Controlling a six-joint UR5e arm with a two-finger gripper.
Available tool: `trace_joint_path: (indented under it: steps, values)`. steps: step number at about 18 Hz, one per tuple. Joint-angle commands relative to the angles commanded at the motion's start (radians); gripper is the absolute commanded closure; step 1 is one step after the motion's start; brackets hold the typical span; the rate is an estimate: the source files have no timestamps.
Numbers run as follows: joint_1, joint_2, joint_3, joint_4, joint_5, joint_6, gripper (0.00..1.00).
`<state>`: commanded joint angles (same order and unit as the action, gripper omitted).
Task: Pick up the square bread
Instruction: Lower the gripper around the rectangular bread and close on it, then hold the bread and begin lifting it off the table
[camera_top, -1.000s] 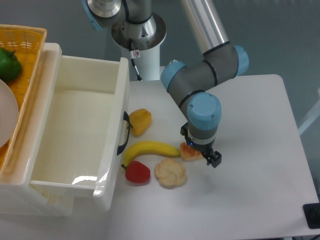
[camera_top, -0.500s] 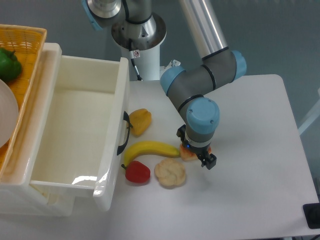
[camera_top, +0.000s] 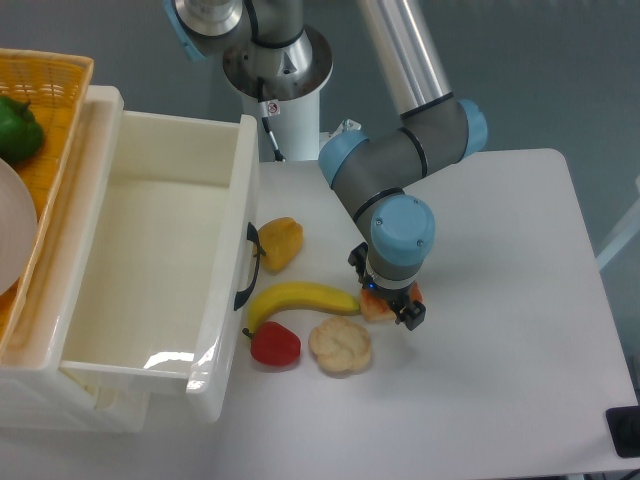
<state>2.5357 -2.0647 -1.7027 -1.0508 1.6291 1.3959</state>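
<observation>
My gripper (camera_top: 388, 303) is right over the square bread (camera_top: 378, 307), which lies near the middle of the table (camera_top: 500, 300), touching the banana (camera_top: 300, 299) tip and just beside the round bun (camera_top: 340, 346). My jaws show on either side of the bread, so I can tell they are spread. I judge this the grasping step; next I need a firm pinch across the slab, then a straight lift.

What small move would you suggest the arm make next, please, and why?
Probably close the gripper. It sits low over the square bread, whose orange edges peek out beside its fingers, right of the banana. It has not shut yet; the fingers are still spread.
</observation>
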Motion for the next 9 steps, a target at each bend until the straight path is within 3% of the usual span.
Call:
trace_joint_path:
  steps: [9]
  values:
    - [-0.002, -0.002, -0.005, 0.002, 0.003, -0.003, 0.04]
